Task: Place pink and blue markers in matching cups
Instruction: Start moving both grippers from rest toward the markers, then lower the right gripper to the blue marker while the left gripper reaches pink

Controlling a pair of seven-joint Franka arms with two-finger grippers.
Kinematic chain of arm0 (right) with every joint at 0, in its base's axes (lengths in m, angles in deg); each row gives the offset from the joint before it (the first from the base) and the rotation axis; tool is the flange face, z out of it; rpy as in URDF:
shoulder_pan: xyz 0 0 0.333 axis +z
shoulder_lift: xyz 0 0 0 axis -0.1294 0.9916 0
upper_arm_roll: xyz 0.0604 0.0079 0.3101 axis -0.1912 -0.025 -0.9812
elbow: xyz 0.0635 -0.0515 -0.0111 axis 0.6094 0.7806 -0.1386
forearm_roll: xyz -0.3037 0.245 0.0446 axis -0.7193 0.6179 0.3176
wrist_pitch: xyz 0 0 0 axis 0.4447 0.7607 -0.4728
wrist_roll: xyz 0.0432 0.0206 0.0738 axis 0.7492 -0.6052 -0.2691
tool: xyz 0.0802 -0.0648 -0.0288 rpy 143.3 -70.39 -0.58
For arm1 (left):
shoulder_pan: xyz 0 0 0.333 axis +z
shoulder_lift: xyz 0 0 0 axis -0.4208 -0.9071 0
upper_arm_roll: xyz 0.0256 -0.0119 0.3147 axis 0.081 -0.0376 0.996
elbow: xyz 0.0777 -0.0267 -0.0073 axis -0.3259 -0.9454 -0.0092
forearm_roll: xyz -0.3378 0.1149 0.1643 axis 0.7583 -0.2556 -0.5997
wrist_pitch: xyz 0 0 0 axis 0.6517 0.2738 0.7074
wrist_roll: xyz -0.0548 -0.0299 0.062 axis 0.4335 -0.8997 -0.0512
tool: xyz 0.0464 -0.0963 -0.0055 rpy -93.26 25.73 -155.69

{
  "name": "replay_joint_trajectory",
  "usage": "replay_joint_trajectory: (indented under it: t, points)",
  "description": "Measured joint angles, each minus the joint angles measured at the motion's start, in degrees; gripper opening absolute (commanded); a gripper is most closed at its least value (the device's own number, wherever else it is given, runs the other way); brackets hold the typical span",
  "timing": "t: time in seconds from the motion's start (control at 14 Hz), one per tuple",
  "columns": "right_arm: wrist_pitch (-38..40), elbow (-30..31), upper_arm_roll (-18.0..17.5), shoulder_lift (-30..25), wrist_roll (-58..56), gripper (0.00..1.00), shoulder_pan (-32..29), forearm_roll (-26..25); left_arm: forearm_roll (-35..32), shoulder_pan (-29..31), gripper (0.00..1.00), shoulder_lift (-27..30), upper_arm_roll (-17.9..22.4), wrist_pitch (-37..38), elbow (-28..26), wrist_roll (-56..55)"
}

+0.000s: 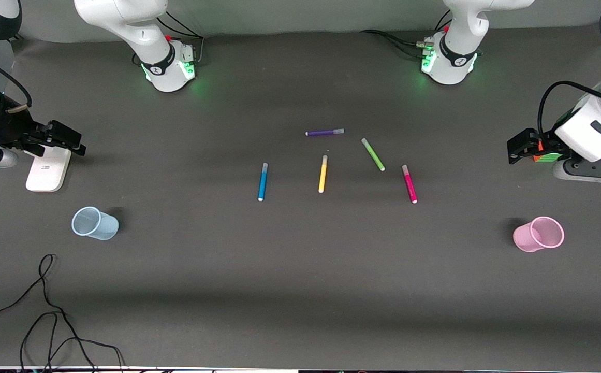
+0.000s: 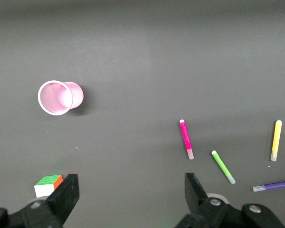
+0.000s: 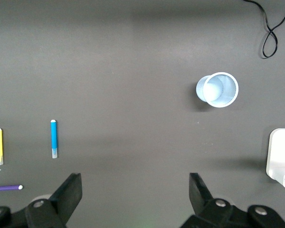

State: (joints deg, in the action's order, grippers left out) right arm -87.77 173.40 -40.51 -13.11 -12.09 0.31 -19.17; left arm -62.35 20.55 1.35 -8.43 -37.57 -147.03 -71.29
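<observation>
Pink marker (image 1: pixel 409 183) and blue marker (image 1: pixel 262 181) lie mid-table, well apart from both wide-open, empty end effectors.

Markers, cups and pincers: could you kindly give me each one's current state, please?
Blue marker: lying flat, capped.
Pink marker: lying flat, capped.
Blue cup: upright, empty.
Pink cup: upright, empty.
Left pincer: open, holding nothing.
Right pincer: open, holding nothing.

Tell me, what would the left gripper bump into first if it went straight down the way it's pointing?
Probably just bare table. The left gripper hangs open, pointing down; the pink cup and pink marker lie off to the sides.
</observation>
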Motion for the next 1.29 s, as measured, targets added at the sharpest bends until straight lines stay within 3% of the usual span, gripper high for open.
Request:
replay_joint_trajectory:
  t: [0.71,1.07,1.29]
  points:
    - [0.08,0.2,-0.52,0.97,-0.01,1.0,0.43,0.0,0.01,0.01,0.99,-0.04,0.02,0.28,0.02,0.0]
    - [-0.07,-0.03,-1.18,3.93,1.99,1.0,4.79,0.19,0.08,-0.06,0.99,-0.7,-0.06,3.61,0.0,0.02]
    - [-0.37,-2.66,-3.63,7.43,6.87,1.0,7.38,0.29,0.32,-0.01,0.99,-2.02,-0.05,6.49,0.0,0.02]
